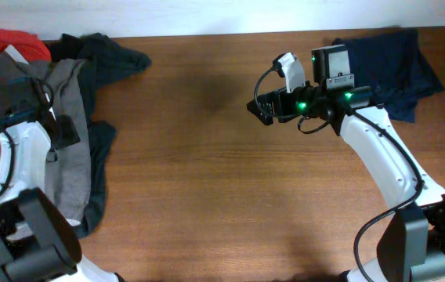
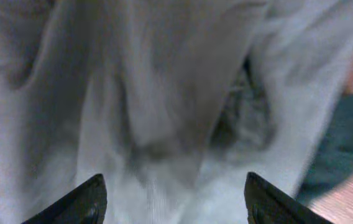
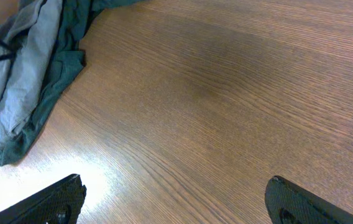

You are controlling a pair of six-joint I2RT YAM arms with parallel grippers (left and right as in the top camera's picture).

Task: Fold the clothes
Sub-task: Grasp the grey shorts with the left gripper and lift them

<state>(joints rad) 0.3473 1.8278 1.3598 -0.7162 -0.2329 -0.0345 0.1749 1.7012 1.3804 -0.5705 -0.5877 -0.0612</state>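
Observation:
The grey-khaki shorts (image 1: 70, 149) lie crumpled at the table's left edge on top of a dark garment (image 1: 101, 168). A red tee (image 1: 19, 43) is bunched at the far left corner. A navy garment (image 1: 391, 66) lies at the far right. My left gripper (image 2: 175, 199) is open and hangs close above the shorts (image 2: 164, 106), which fill its view. My right gripper (image 3: 175, 202) is open and empty, above bare wood near the table's middle. Its view shows the shorts (image 3: 27, 81) and the dark garment (image 3: 61, 74) at the far left.
The wooden table (image 1: 222, 196) runs between the left pile and the navy garment. A dark sleeve (image 1: 117, 55) of the left pile reaches toward the back edge. The arm bases stand at the front left and front right corners.

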